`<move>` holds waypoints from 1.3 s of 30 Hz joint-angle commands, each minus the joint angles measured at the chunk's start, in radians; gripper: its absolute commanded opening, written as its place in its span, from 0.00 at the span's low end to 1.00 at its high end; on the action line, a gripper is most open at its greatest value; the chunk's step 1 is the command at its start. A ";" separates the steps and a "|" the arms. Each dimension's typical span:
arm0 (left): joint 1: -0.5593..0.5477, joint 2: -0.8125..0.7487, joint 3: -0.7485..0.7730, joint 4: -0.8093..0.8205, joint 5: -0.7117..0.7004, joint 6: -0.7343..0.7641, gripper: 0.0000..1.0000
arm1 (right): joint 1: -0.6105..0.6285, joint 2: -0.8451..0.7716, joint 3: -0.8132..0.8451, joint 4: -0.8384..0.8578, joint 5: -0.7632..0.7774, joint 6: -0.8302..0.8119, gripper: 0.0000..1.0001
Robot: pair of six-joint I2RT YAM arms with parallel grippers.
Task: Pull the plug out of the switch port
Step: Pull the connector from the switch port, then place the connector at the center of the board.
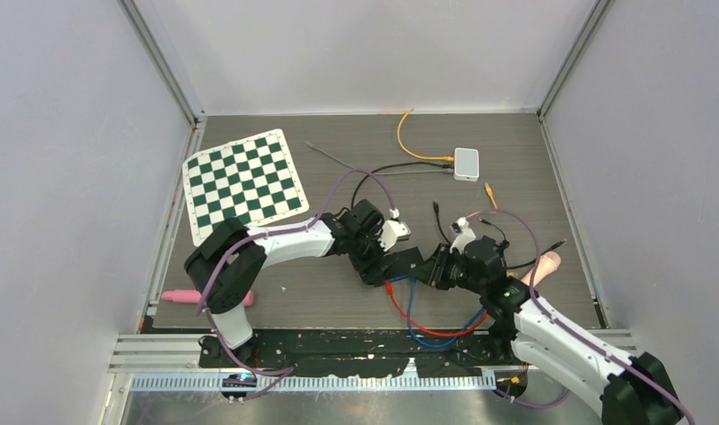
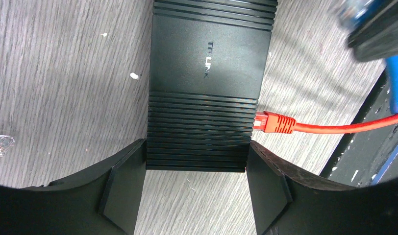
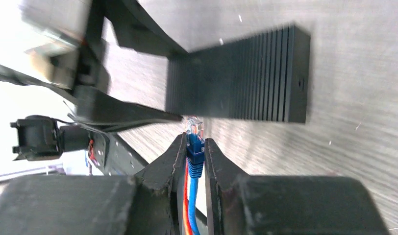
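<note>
Left gripper [image 2: 197,164] is clenched across one end of the black switch [image 2: 207,58], which lies flat on the table [image 2: 64,73] mid-width and towards the near edge. The red plug [image 2: 273,122] is seated in a port on the switch's long side, its cable trailing off towards the near edge. On the right, the right gripper [image 3: 195,144] is pinched tight on the blue plug [image 3: 194,128], whose clear tip pokes out past the fingertips; that plug is out of the switch, hanging just beside its long side without touching it.
</note>
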 commanded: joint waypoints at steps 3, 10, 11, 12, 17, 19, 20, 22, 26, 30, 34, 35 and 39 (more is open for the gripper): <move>-0.007 -0.017 -0.024 -0.032 -0.002 0.043 0.60 | 0.004 -0.206 0.099 0.026 0.207 -0.056 0.05; -0.011 -0.013 -0.027 -0.032 -0.021 0.037 0.69 | 0.004 -0.381 0.191 0.026 0.368 -0.105 0.05; -0.012 -0.012 -0.027 -0.031 -0.021 0.034 0.72 | 0.004 -0.383 0.218 0.005 0.371 -0.119 0.05; -0.013 -0.012 -0.025 -0.030 -0.021 0.033 0.84 | 0.004 -0.385 0.234 -0.017 0.370 -0.125 0.05; -0.015 -0.046 -0.028 -0.018 -0.046 0.029 1.00 | 0.004 -0.384 0.384 -0.144 0.317 -0.183 0.05; -0.015 -0.076 -0.027 -0.009 -0.050 0.027 1.00 | 0.005 -0.379 0.465 -0.211 0.321 -0.219 0.05; -0.015 -0.094 -0.026 -0.002 -0.050 0.027 1.00 | 0.004 -0.379 0.517 -0.233 0.330 -0.242 0.05; -0.015 -0.132 -0.028 0.008 -0.056 0.021 0.99 | 0.004 -0.383 0.582 -0.302 0.372 -0.277 0.05; -0.015 -0.233 -0.053 0.040 -0.101 0.009 1.00 | 0.004 -0.392 0.683 -0.348 0.399 -0.337 0.05; -0.015 -0.345 -0.090 0.081 -0.165 -0.004 1.00 | 0.004 -0.372 0.760 -0.375 0.375 -0.385 0.05; -0.015 -0.410 -0.108 0.092 -0.226 -0.006 1.00 | 0.005 -0.342 0.814 -0.399 0.359 -0.424 0.05; -0.015 -0.420 -0.109 0.090 -0.238 -0.006 1.00 | 0.005 -0.338 0.830 -0.401 0.358 -0.430 0.05; -0.015 -0.447 -0.122 0.081 -0.277 -0.008 1.00 | 0.004 -0.333 0.879 -0.379 0.375 -0.378 0.05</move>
